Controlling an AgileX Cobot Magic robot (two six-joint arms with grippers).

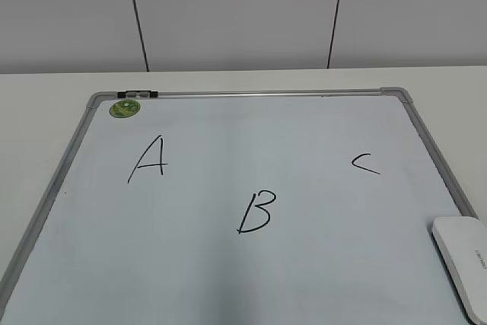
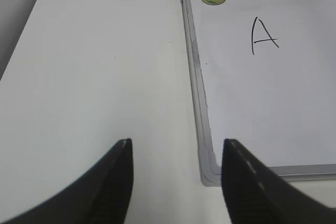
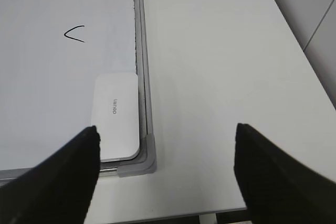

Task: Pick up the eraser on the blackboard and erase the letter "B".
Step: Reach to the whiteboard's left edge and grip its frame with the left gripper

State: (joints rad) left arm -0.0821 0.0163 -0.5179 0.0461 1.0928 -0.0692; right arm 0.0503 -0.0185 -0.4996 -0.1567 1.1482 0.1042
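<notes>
The blackboard (image 1: 228, 279) lies flat on the white table, a pale board with a grey frame. The black letter "B" (image 1: 256, 211) is written near its middle, "A" (image 1: 148, 159) to the left, "C" (image 1: 365, 163) to the right. The white eraser (image 1: 464, 260) lies in the board's near right corner; it also shows in the right wrist view (image 3: 115, 115). My right gripper (image 3: 167, 132) is open and empty, above the table by that corner, to the right of the eraser. My left gripper (image 2: 177, 147) is open and empty near the board's near left corner (image 2: 210, 169). Neither gripper shows in the exterior view.
A round green sticker (image 1: 124, 108) and a black clip (image 1: 137, 94) sit at the board's far left corner. The white table (image 2: 100, 77) runs left of the board and right of it (image 3: 220, 56). Its front edge (image 3: 210, 214) lies near the right gripper.
</notes>
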